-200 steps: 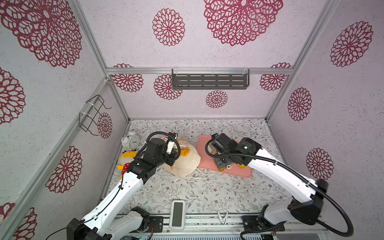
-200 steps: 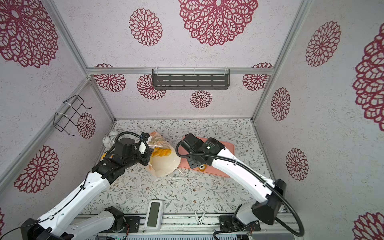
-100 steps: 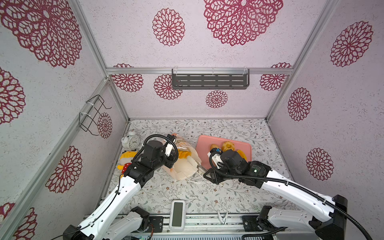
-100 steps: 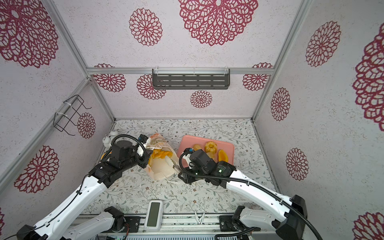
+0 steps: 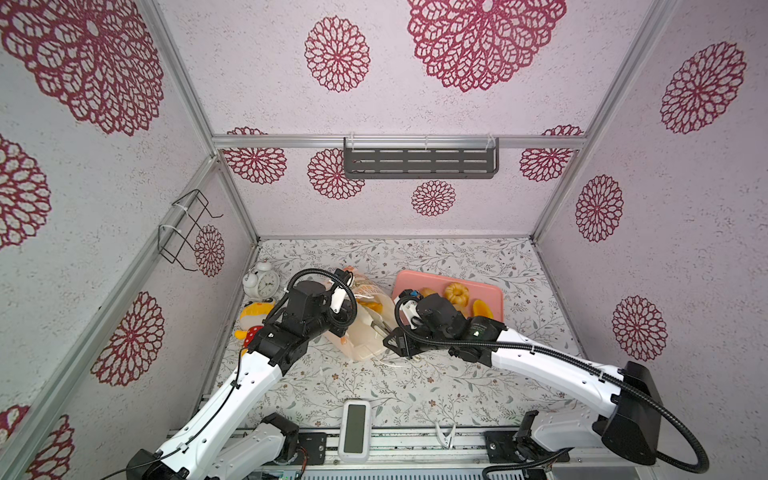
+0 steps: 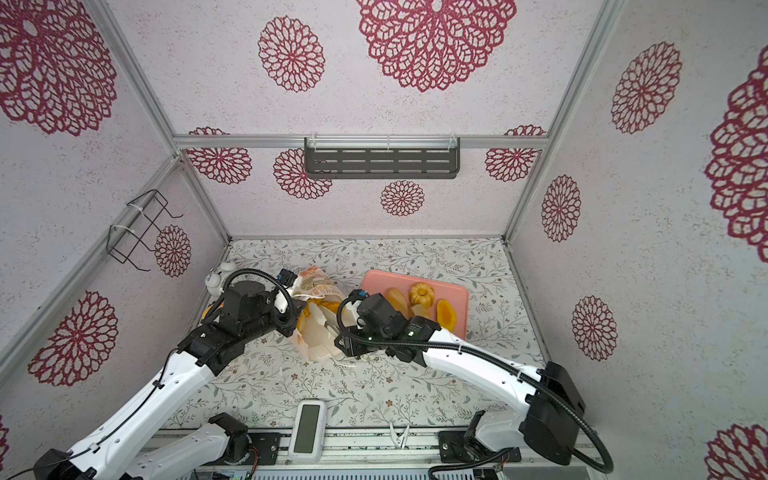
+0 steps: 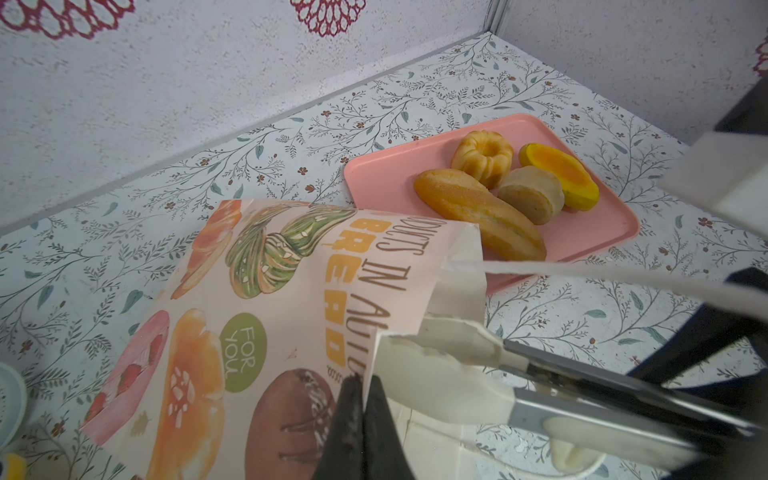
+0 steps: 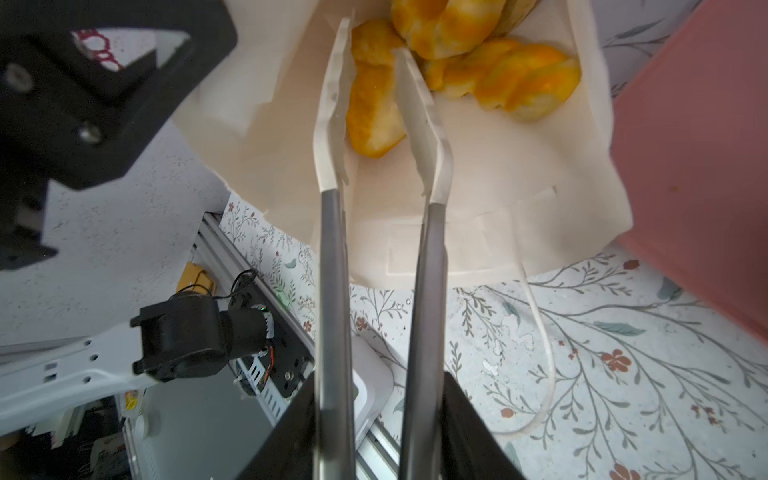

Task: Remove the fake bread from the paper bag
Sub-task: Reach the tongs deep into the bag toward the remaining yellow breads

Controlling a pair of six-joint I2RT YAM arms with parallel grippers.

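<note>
The paper bag (image 5: 365, 336) (image 7: 257, 324) lies tilted on the table with its mouth towards the right arm. My left gripper (image 7: 363, 380) is shut on the edge of the bag's mouth and holds it up. My right gripper (image 8: 378, 378) is shut on metal tongs (image 8: 332, 249) with cream tips. The tongs reach into the bag (image 8: 498, 187). Their tips stand apart on either side of a small piece of fake bread (image 8: 374, 108); more pieces (image 8: 511, 79) lie deeper inside. On the pink tray (image 7: 386, 183) rest a long loaf (image 7: 478, 212), a ring bun (image 7: 482, 156) and two other pieces.
An alarm clock (image 5: 262, 282) and a yellow plush toy (image 5: 255, 313) sit by the left wall behind the left arm. A white device (image 5: 354, 430) and a small clip (image 5: 444, 432) lie at the front edge. The bag's cord handle (image 8: 540, 332) trails on the table.
The right arm has swung from over the pink tray down to the bag's mouth and pushed the tongs inside; the tongs have spread a little. The left gripper keeps its hold on the bag.
</note>
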